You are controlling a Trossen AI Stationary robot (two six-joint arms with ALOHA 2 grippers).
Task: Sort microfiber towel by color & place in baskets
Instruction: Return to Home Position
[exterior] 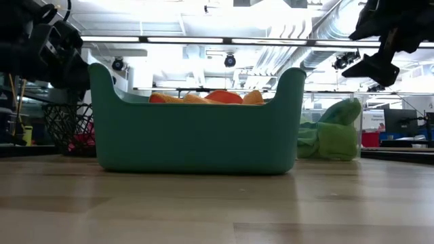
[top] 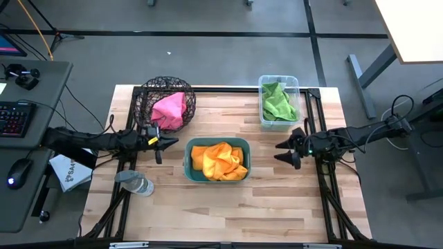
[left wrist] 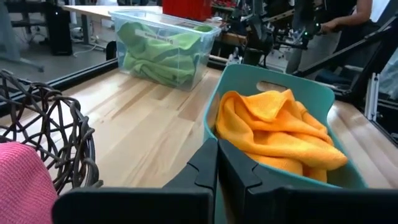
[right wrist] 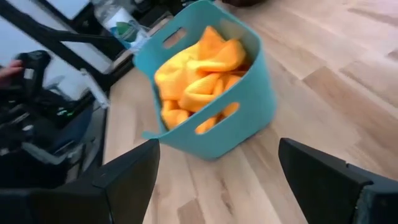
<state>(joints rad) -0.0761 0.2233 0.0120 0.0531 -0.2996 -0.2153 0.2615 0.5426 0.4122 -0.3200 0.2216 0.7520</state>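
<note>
A pink microfiber towel [top: 169,109] lies in the round dark wire basket [top: 149,93] at the far left. An orange towel [top: 219,160] fills the teal tub [top: 187,158] in the middle. A lime green towel [top: 277,104] sits in the clear bin [top: 263,83] at the far right. My left gripper [top: 160,142] is shut, with nothing in it, between the wire basket and the teal tub. My right gripper [top: 286,152] hangs open and empty to the right of the teal tub [right wrist: 249,93], above the table.
A clear plastic bottle [top: 134,182] lies near the table's left edge, and a white printed packet [top: 69,171] sits just off that edge. Bare wood stretches along the near side. A black frame runs around the table's edges.
</note>
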